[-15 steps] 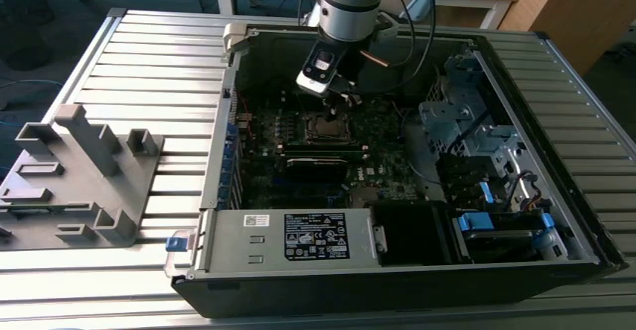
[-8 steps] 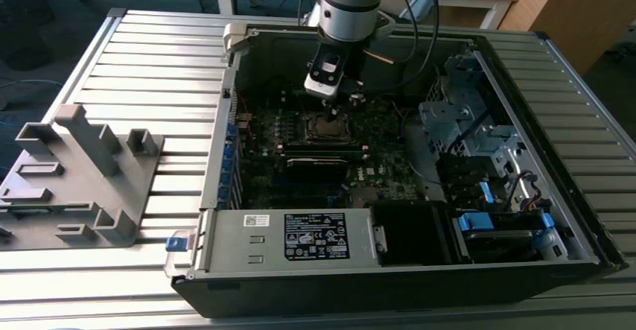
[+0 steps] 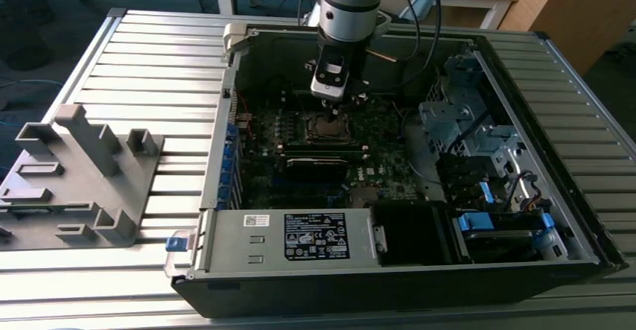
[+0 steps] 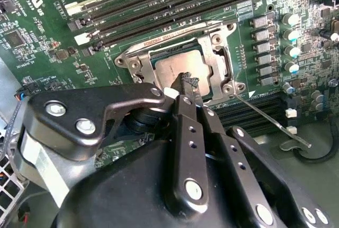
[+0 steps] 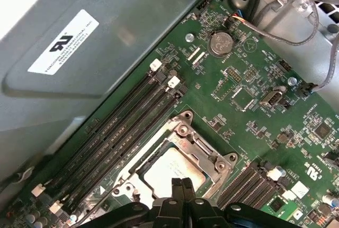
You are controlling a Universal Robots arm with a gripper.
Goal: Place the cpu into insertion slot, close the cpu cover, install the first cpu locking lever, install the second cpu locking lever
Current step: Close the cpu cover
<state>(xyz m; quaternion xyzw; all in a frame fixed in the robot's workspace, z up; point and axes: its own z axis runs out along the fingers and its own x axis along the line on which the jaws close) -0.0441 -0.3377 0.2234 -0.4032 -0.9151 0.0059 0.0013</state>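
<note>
pincer (image 4: 186, 81) above cpu (image 4: 172, 67), dull silver, seemingly seated

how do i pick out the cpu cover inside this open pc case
Inside the open computer case, find the green motherboard and its long black memory slots. The cpu cover is the silvery metal frame beside them, the only part with a square window showing the grey cpu.
</note>
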